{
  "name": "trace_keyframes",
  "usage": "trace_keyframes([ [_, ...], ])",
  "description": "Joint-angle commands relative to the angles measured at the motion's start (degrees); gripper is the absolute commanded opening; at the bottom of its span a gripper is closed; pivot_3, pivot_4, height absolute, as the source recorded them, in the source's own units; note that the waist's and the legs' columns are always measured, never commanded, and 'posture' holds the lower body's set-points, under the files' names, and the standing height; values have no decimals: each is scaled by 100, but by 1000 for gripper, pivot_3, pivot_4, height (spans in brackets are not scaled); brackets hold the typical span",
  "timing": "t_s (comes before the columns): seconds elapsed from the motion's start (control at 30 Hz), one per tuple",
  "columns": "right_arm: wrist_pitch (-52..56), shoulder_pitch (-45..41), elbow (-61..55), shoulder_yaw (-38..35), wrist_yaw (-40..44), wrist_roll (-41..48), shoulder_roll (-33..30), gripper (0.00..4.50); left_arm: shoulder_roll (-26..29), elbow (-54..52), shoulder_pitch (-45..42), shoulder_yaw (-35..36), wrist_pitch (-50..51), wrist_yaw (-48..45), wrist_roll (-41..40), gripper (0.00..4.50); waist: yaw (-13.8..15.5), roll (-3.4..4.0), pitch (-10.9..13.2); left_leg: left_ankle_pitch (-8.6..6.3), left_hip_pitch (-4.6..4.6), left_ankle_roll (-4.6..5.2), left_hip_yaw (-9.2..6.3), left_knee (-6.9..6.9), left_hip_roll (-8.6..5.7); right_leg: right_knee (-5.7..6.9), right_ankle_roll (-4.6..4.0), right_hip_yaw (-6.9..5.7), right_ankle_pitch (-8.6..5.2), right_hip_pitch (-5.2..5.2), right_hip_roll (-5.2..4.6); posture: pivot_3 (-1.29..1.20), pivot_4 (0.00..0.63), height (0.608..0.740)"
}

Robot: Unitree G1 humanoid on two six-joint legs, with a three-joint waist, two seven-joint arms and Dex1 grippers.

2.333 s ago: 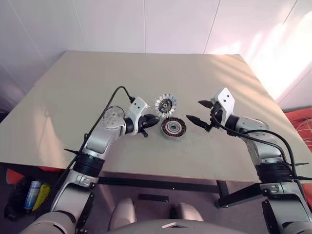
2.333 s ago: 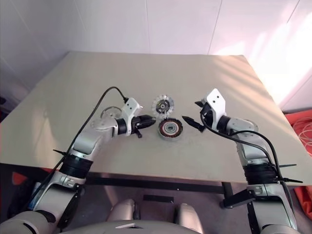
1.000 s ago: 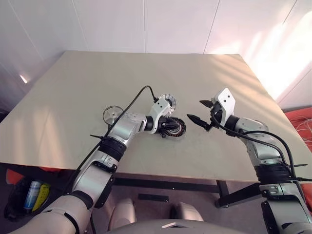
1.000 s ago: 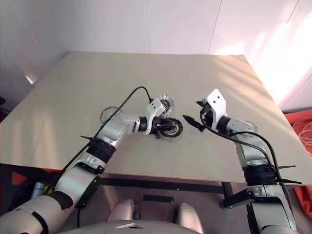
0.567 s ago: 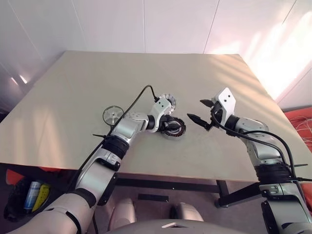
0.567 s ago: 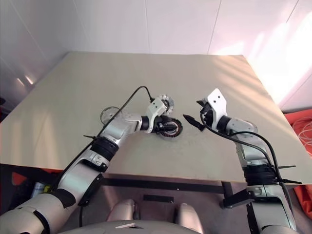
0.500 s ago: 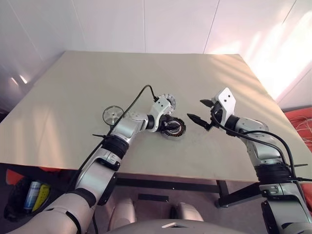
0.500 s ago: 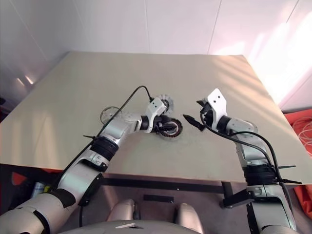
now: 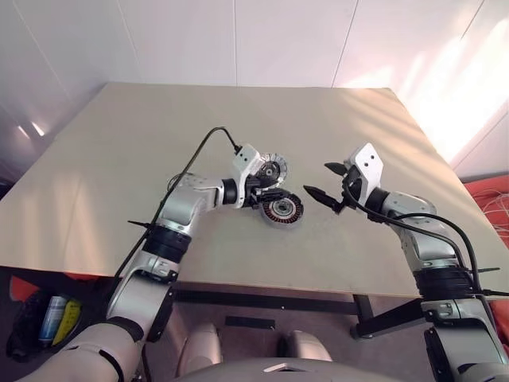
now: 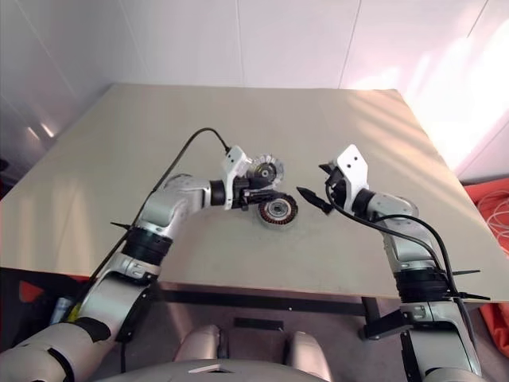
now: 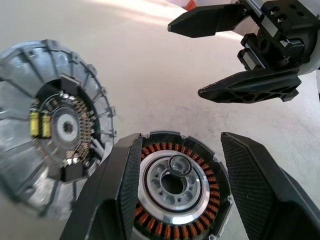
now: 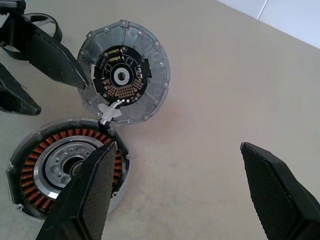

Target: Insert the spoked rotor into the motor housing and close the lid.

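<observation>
1. Head views: the left claw (image 9: 269, 189) is hovering just above the motor housing (image 9: 283, 210), fingers parted and gripping nothing. The right claw (image 9: 326, 181) is hanging over the bench (image 9: 119, 159) to the housing's right, spread wide and empty. The housing is lying flat, copper windings facing up, near the middle of the beige bench. Just behind it, touching or nearly so, the lid is sitting, segmented face toward the camera; whether it is lying flat or propped at a tilt I cannot tell. White wall panels are standing behind the bench, with bright light washing in from the right.

2. Left wrist view: the left claw's two black fingers (image 11: 120, 185) are standing apart on either side of the housing (image 11: 176, 190), not pressing on it. The housing's pale metal centre is pointing straight up. The lid (image 11: 50, 125) is sitting beside it, and the other claw (image 11: 235, 55) is gaping beyond.

3. Right wrist view: the right claw's fingers (image 12: 90, 195) are spread wide over bare bench (image 12: 220, 75), touching nothing. The housing (image 12: 60, 165) is lying flat beside the round lid (image 12: 122, 72); the two rims are meeting at a small pale tab.
</observation>
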Motion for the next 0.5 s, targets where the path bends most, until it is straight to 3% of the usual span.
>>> trace_keyframes([
  [0.03, 119, 124, -479, 9, 112, 148, -22, 4500, 444, -715, 299, 312, 173, 143, -118, 2673, -4, 0, 0, 0, 1, 0, 0, -1, 0, 0, 0, 0, 0, 1, 0, 0, 0, 740],
  [0.27, 585, 426, -1076, 232, 114, 133, 23, 4500, 1350, -1716, 1325, 900, 394, 504, -266, 2673, -21, 5, 4, 0, 1, -4, -1, -7, 1, -3, 0, -1, -1, -2, 1, 0, 0, 740],
  [0.5, 655, 259, -994, 388, 106, 53, 92, 4500, 1502, -2491, 2026, 1240, 717, 870, -554, 2673, -16, 3, 5, 1, 4, -6, -1, -7, -1, -6, 2, 0, -2, 2, 0, 0, 0, 740],
])
